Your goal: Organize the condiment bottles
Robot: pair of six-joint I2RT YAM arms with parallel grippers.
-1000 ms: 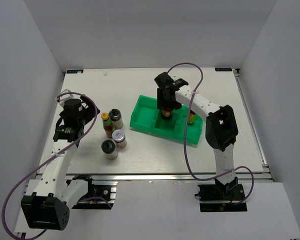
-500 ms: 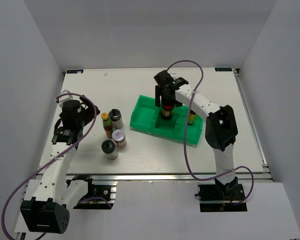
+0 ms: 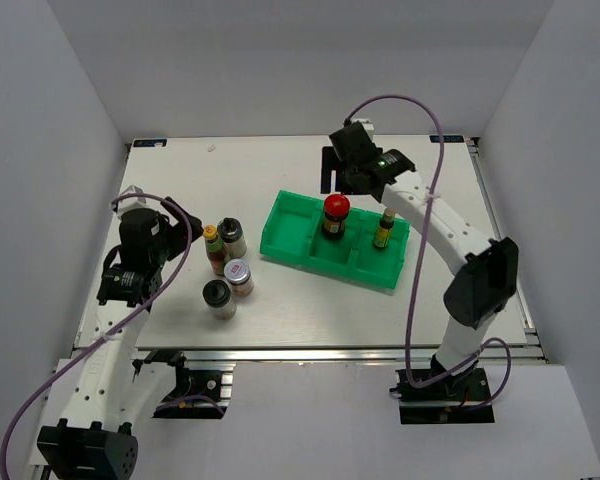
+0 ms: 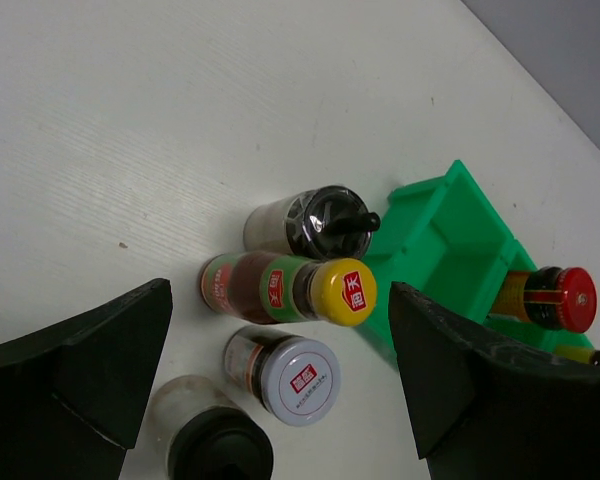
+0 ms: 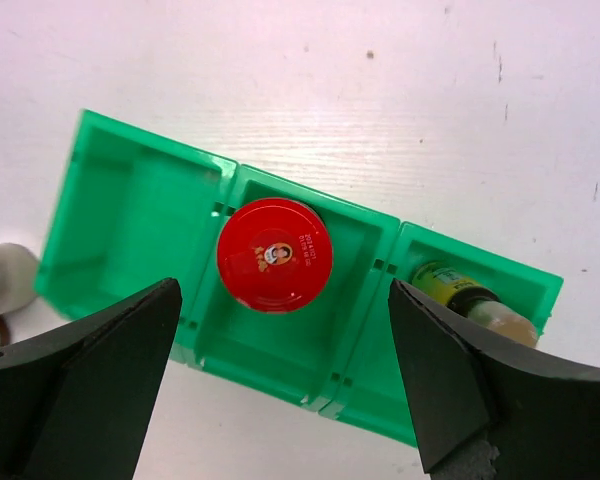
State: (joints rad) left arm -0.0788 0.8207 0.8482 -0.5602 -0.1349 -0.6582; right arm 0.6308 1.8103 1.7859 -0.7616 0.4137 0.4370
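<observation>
1. A white tabletop (image 3: 480,290) is seen beneath both grippers.
2. A green three-compartment plastic tray (image 5: 130,190) lies under the right gripper (image 5: 283,288), whose fingers are spread wide apart, clamped on nothing.
3. The left gripper (image 4: 280,292) is likewise spread wide, holding nothing.
4. A red-lidded brown jar (image 5: 273,254) stands untouched in the middle compartment, directly below the right gripper. A slim yellow-labelled sauce bottle (image 5: 460,290) is seen beside its right finger, in the end compartment.
5. Clustered on the table below the left gripper are a yellow-capped sauce bottle (image 4: 280,288), a silver-lidded jar (image 4: 285,372), a black-capped shaker (image 4: 315,222) and a second black-capped shaker (image 4: 215,450).
</observation>
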